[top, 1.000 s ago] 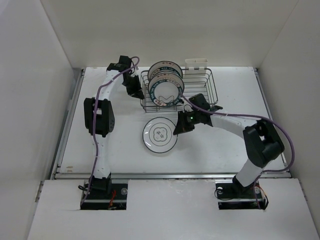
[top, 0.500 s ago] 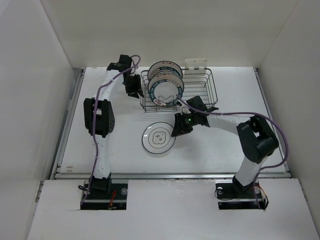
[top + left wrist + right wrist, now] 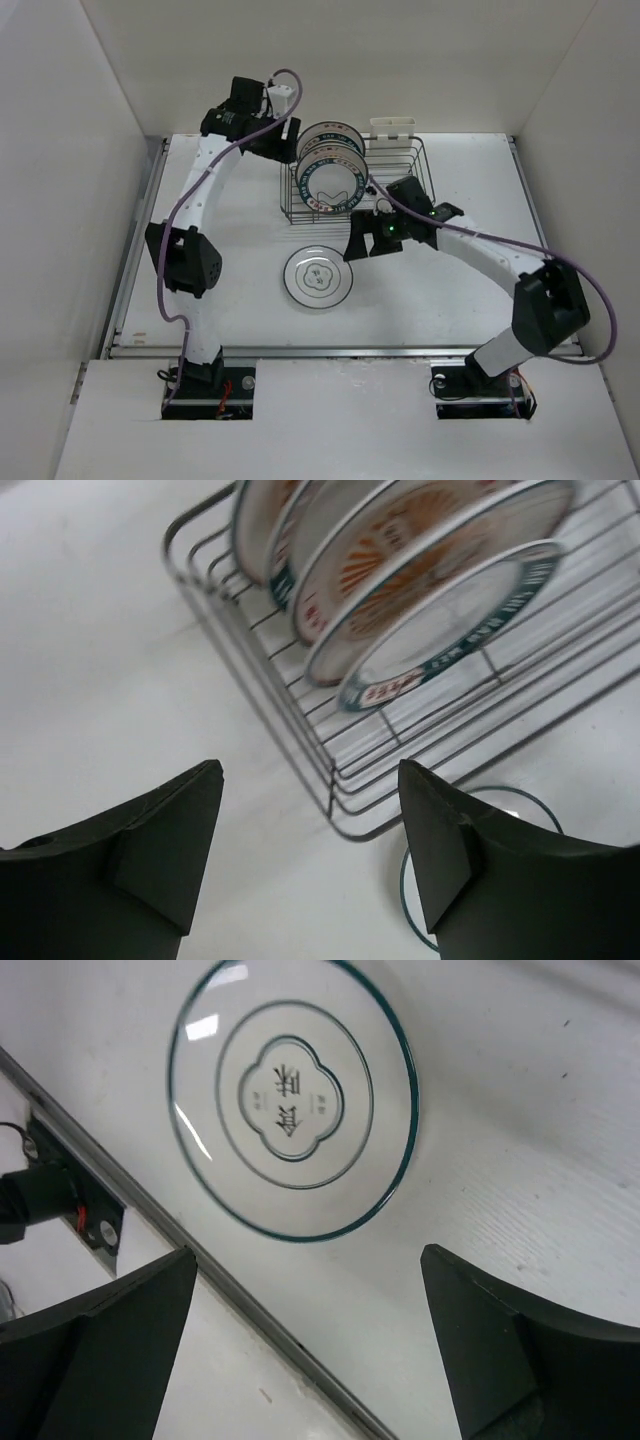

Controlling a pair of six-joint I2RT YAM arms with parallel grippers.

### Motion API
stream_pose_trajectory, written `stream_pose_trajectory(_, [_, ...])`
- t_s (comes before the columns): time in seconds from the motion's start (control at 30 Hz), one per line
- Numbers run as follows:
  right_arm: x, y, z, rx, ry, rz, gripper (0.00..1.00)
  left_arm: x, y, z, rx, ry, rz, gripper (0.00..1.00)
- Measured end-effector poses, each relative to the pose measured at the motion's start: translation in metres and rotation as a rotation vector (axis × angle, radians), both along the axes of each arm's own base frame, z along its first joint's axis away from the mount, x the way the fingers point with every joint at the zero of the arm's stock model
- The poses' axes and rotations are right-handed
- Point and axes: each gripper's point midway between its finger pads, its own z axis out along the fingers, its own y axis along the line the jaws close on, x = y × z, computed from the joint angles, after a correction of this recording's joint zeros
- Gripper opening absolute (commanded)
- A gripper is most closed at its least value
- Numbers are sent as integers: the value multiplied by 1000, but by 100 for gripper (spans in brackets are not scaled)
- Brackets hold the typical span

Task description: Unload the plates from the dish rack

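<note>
One plate (image 3: 319,278) lies flat on the desk (image 3: 450,300), just near of the rack (image 3: 400,185). The other plates (image 3: 328,165) stand on edge at its left end. The right gripper (image 3: 308,1253) hovers just right of the flat plate, wide and empty. The left gripper (image 3: 308,770) hangs raised by the rack's left end, parted and empty.

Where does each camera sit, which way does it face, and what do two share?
Top external: above and behind, looking down on the white table; both arms, left gripper and right gripper show.
Left wrist: faces the dark wire dish rack of upright plates; own open fingers show.
Right wrist: looks down at the flat white line-drawing plate; own open fingers show.
Shared: top and right wrist both see that plate.
</note>
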Motion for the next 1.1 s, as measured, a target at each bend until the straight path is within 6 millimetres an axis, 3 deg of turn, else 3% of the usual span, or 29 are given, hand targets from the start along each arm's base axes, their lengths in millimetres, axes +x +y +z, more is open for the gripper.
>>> stream_pose_trajectory(0.13, [24,-10,75,19,-165,-61,100,-7,-48,24,15,-94,-210,55])
stream_pose_trajectory(0.17, [35,-16,95,22,-214,-97,100,-8,-60,24,16,-105,-253,51])
stream_pose_trajectory(0.23, [60,-37,134,11,-308,-201,100,-8,-79,19,23,-113,-319,52])
stream_pose_trajectory(0.33, [104,-84,182,-23,-424,-402,100,-3,-97,-6,55,-87,-367,59])
stream_pose_trajectory(0.47, [158,-161,211,-91,-479,-659,100,6,-97,-46,117,-29,-360,60])
stream_pose_trajectory(0.6, [181,-221,191,-142,-430,-818,100,13,-90,-62,159,-14,-345,60])
stream_pose_trajectory(0.7, [185,-251,174,-162,-378,-893,100,14,-87,-63,174,-16,-346,60])
stream_pose_trajectory(0.83, [190,-284,150,-173,-327,-953,100,15,-86,-69,192,-10,-349,51])
stream_pose_trajectory(0.87, [190,-290,141,-175,-309,-956,100,16,-86,-72,196,-6,-350,45])
stream_pose_trajectory(0.93, [191,-295,118,-172,-263,-941,100,17,-86,-79,202,6,-353,43])
stream_pose_trajectory(1.1, [194,-278,56,-155,-129,-843,100,19,-84,-95,220,35,-356,21])
